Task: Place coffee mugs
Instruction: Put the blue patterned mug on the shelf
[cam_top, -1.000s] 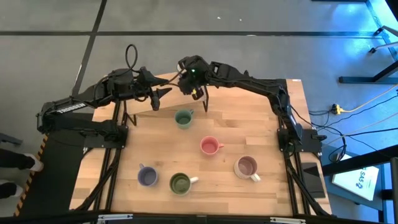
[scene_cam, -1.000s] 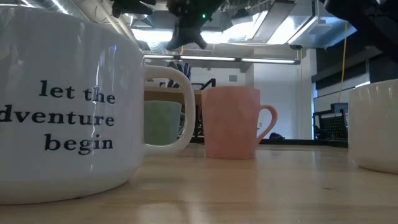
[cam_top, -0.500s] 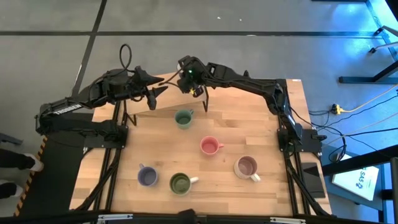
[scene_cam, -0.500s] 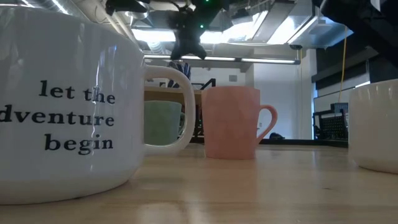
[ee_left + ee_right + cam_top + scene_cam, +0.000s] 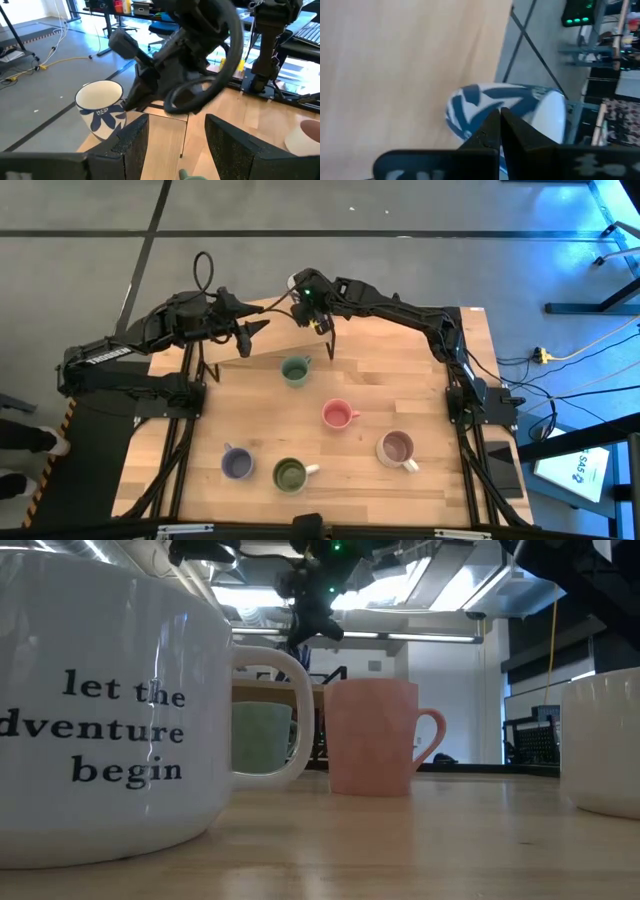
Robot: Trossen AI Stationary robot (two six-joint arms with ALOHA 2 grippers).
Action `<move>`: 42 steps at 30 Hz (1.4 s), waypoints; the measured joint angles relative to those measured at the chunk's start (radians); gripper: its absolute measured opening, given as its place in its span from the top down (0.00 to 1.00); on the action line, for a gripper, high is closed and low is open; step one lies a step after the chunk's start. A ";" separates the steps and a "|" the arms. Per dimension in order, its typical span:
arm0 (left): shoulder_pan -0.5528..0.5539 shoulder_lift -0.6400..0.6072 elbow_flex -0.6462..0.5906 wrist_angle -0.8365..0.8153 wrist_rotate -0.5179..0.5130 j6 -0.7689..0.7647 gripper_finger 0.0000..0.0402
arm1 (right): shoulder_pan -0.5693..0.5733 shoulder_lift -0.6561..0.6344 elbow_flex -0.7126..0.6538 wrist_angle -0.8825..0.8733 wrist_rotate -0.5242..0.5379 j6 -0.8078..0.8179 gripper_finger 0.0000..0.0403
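Note:
My right gripper (image 5: pixel 312 298) hangs above the table's far edge, shut on a white coffee mug with a blue pattern (image 5: pixel 101 114). That mug also shows in the right wrist view (image 5: pixel 495 102). My left gripper (image 5: pixel 177 145) stands open and empty at the far left (image 5: pixel 252 330), facing the mug. Several other coffee mugs stand on their bases on the wooden table (image 5: pixel 400 370): teal-green (image 5: pixel 295 370), pink (image 5: pixel 338 415), pale with brown inside (image 5: pixel 397 448), lavender-blue (image 5: pixel 237 465), and green inside with a white handle (image 5: pixel 291 474). My right gripper has the white-and-blue mug by its handle, with its shut fingers (image 5: pixel 487 131) slanting down onto it. The fingers hide the handle they close on. The mug hangs upright, mouth up, clear of the table.
In the low view the white mug with black lettering (image 5: pixel 100 710) fills the near left. The pink mug (image 5: pixel 372 737) and another pale mug (image 5: pixel 605 745) stand farther right. Bare wood lies along the table's far right and left side.
My right gripper has sunk a little and tipped further downward, with the white-and-blue mug still in it. In the high view the mug's white edge now shows beside the gripper on its far side.

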 joint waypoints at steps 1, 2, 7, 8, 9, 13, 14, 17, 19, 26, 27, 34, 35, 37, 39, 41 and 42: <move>0.000 0.000 0.000 0.000 0.000 0.001 0.53 | 0.006 -0.002 0.000 -0.011 -0.007 0.007 1.00; 0.000 0.000 0.000 0.000 0.000 0.001 0.53 | 0.009 -0.008 0.000 -0.019 -0.025 0.012 1.00; 0.000 -0.010 0.000 -0.003 0.000 -0.035 0.53 | 0.039 -0.073 0.026 0.008 -0.071 0.015 1.00; 0.000 -0.013 0.000 0.000 0.000 -0.050 0.53 | 0.041 -0.082 0.040 0.032 -0.070 0.013 1.00; 0.000 -0.013 0.000 0.001 0.000 -0.059 0.53 | 0.038 -0.088 0.054 0.050 -0.070 0.013 1.00; 0.000 -0.011 0.000 -0.003 0.000 -0.069 0.53 | -0.010 -0.084 0.064 0.081 -0.102 0.009 1.00; 0.000 -0.011 0.000 -0.004 0.000 -0.069 0.53 | -0.024 -0.082 0.064 0.064 -0.128 -0.002 0.99; 0.000 -0.011 0.000 -0.029 0.000 -0.069 0.53 | -0.050 -0.082 0.064 -0.004 -0.200 -0.036 0.94; 0.000 -0.011 0.000 -0.051 0.000 -0.069 0.53 | -0.063 -0.082 0.064 -0.054 -0.227 -0.056 0.87; 0.000 -0.011 0.000 -0.076 0.000 -0.073 0.53 | -0.084 -0.073 0.064 -0.061 -0.232 -0.119 0.61; 0.000 -0.011 0.000 -0.077 0.000 -0.073 0.53 | -0.084 -0.069 0.064 -0.063 -0.233 -0.121 0.60; 0.000 -0.011 0.000 -0.077 0.000 -0.073 0.53 | -0.089 -0.033 0.063 -0.065 -0.233 -0.177 0.62; 0.000 -0.011 0.000 -0.076 0.000 -0.074 0.53 | -0.090 -0.028 0.063 -0.066 -0.224 -0.188 0.63; 0.000 -0.011 0.000 -0.076 0.000 -0.073 0.53 | -0.093 -0.022 0.064 -0.048 -0.214 -0.211 0.64; 0.000 -0.011 0.000 -0.076 0.000 -0.074 0.53 | -0.100 -0.019 0.063 -0.061 -0.216 -0.219 0.64; 0.000 -0.011 0.000 -0.076 0.000 -0.077 0.53 | -0.103 -0.012 0.064 -0.057 -0.225 -0.222 0.65; 0.000 -0.011 0.000 -0.076 0.000 -0.078 0.53 | -0.108 -0.011 0.064 -0.066 -0.225 -0.222 0.65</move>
